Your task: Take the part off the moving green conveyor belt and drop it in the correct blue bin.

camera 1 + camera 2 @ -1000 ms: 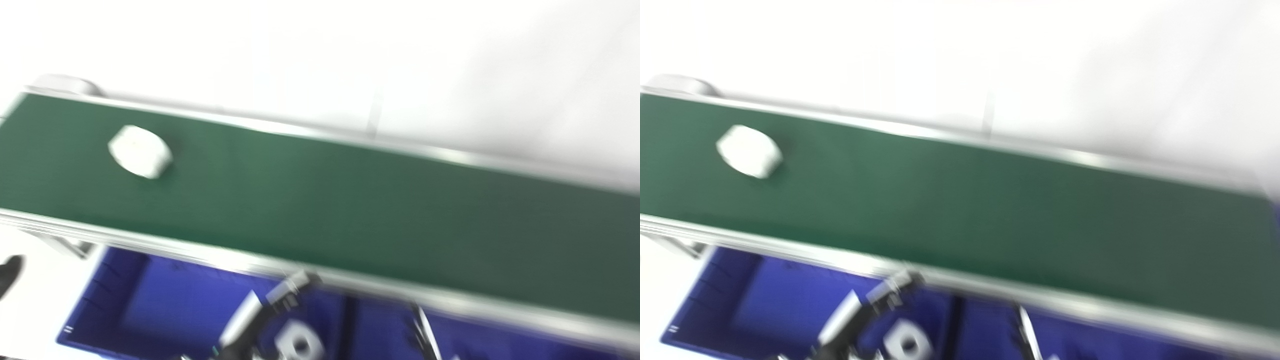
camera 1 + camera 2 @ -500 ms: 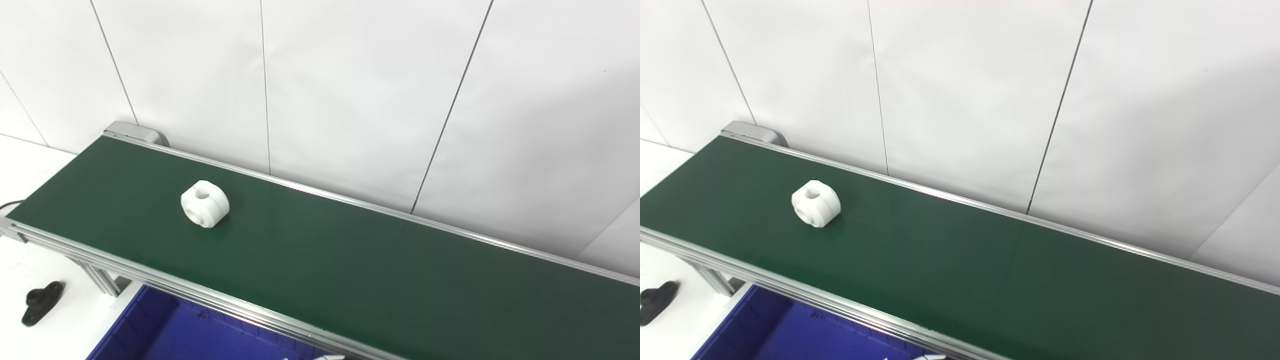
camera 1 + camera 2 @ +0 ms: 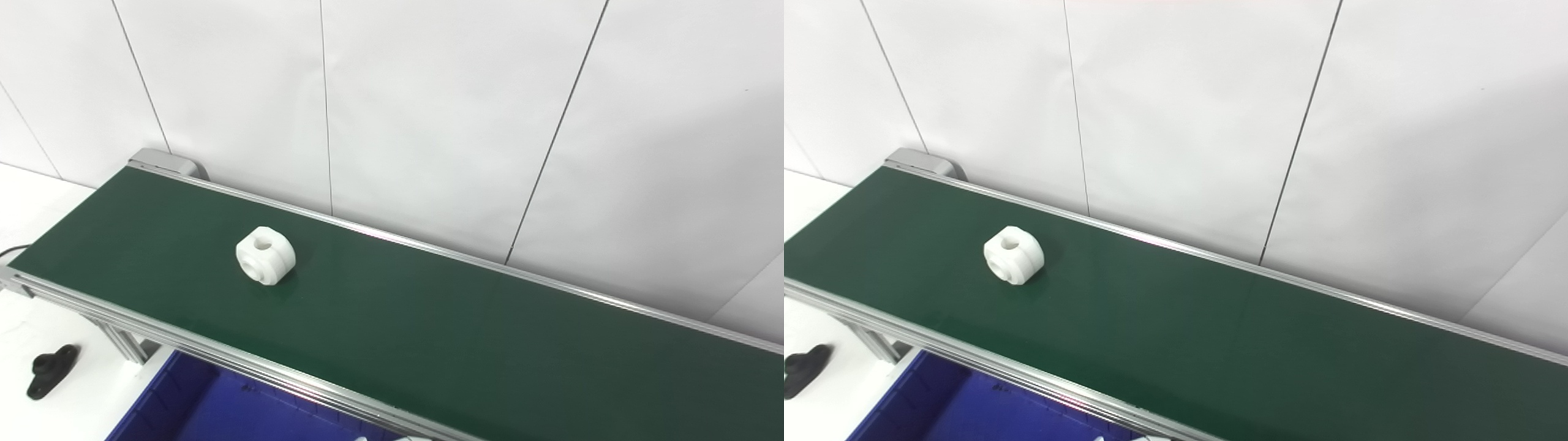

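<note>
Fingers: barely a pale tip at the bottom edge, spread or closed cannot be told. White round plastic part with centre hole (image 3: 265,264): left of frame on green conveyor belt (image 3: 429,331), up-left of that tip. Blue plastic bin (image 3: 202,410): lower left.

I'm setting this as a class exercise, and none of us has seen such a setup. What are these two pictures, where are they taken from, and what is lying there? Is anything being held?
Both pictures come from two cameras side by side on a humanoid robot's head, so they show one scene from slightly different spots. The long green strip is a conveyor belt running along a white wall. On it lies one white part, chunky with holes through it. Below the belt's near edge is a blue bin. A small black piece lies on the white table at left. Neither robot hand can be made out, so nothing is seen held.
</note>
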{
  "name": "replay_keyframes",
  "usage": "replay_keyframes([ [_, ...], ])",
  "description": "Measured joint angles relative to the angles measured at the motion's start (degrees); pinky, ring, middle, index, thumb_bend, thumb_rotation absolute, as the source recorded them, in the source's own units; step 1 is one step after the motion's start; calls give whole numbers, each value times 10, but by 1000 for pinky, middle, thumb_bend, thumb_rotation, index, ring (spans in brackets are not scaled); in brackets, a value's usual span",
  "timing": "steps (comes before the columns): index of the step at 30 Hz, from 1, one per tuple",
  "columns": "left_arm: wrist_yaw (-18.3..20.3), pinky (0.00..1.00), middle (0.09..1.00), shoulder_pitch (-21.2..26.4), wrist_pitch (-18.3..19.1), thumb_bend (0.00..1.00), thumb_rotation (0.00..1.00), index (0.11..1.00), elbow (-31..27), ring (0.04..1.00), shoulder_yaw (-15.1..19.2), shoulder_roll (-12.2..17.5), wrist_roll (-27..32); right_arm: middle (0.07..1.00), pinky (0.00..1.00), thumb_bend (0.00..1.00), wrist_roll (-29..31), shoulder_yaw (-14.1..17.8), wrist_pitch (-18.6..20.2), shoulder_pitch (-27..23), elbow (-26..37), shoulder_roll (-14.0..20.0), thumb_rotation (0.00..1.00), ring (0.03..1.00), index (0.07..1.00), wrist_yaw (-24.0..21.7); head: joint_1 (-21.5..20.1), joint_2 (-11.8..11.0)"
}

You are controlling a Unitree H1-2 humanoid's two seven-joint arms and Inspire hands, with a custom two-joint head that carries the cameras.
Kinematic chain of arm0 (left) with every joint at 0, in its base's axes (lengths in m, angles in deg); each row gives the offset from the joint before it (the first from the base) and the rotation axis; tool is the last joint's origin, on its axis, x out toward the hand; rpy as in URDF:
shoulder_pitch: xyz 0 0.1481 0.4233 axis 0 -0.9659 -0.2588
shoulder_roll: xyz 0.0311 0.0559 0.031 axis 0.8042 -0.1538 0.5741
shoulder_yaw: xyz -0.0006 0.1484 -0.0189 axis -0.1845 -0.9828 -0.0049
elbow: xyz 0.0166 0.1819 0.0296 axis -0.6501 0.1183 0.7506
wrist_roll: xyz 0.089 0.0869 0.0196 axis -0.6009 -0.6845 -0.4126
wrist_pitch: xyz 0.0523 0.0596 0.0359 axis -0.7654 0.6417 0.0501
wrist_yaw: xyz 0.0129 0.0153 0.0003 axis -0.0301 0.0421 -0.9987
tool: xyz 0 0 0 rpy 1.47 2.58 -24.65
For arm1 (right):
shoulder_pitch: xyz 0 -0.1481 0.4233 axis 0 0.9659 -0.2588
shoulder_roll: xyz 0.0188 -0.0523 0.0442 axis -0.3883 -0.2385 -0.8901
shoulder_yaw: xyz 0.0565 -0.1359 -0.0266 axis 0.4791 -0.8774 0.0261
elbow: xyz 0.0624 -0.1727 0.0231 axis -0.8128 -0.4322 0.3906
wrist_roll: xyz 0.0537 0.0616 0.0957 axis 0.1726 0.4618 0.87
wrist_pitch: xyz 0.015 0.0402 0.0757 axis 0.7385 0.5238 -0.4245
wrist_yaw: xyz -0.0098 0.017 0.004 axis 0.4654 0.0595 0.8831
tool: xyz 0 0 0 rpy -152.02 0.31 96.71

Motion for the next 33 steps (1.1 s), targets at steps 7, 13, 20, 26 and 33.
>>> replay_keyframes([
  [7,25,618,842,-11,-1,771,184,780,-110,782,36,39,30,997,983,843,-2,-5,0,-5,-2,0,488,980,1000,14,-14,4],
  [13,75,642,868,-15,-1,771,166,809,-184,801,96,50,41,979,981,838,-4,16,0,2,3,-9,453,971,997,0,-18,7],
  [20,153,688,902,1,-1,792,136,840,-207,847,165,48,62,912,847,850,-28,28,0,2,2,-20,486,891,949,4,-18,8],
  [26,221,707,929,19,-1,870,251,875,-203,879,234,32,71,874,801,851,-45,24,0,-12,-4,-20,506,854,921,38,-11,6],
  [33,288,816,981,48,0,886,308,939,-201,953,300,27,64,873,790,857,-44,15,0,-18,-6,-20,508,847,919,42,-8,6],
])
